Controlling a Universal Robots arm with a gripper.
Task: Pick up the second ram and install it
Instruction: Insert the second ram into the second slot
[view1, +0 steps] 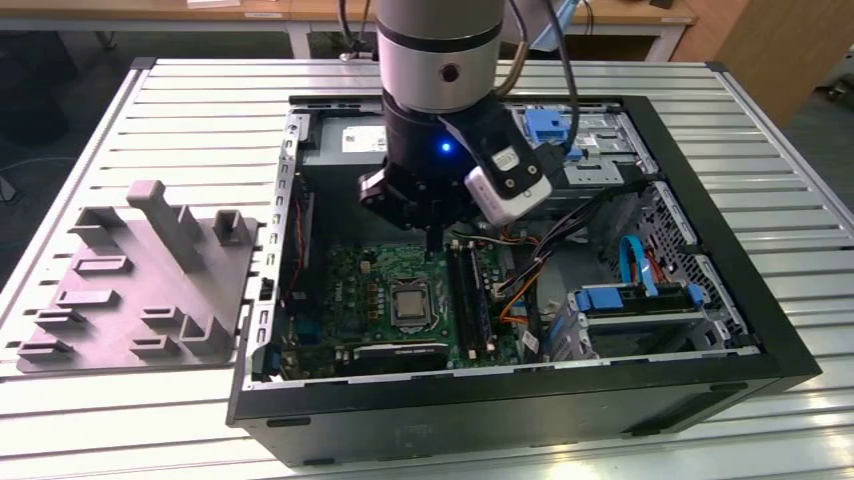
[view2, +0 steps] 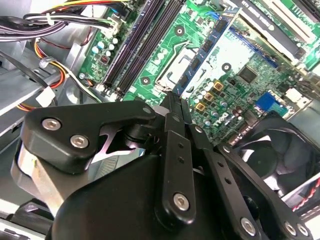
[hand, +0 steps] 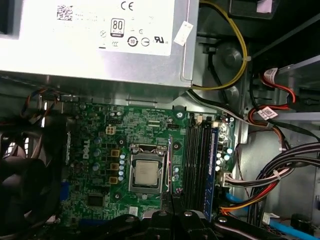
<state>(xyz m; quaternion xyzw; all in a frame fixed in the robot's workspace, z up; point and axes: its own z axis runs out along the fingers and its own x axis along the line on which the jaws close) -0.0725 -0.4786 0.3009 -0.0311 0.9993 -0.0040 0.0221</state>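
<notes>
green motherboard (view1: 350, 285) under pincer (view1: 434, 238) | jaws together, grasp unclear | apart from case walls (view1: 286, 235)

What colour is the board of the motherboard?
The motherboard is green; the first wrist view shows it best.

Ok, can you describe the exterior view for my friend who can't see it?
A robot arm reaches down into an open computer case lying on a metal table, its gripper over the green circuit board inside. A grey plastic rack sits on the table at the exterior view's left.
</notes>
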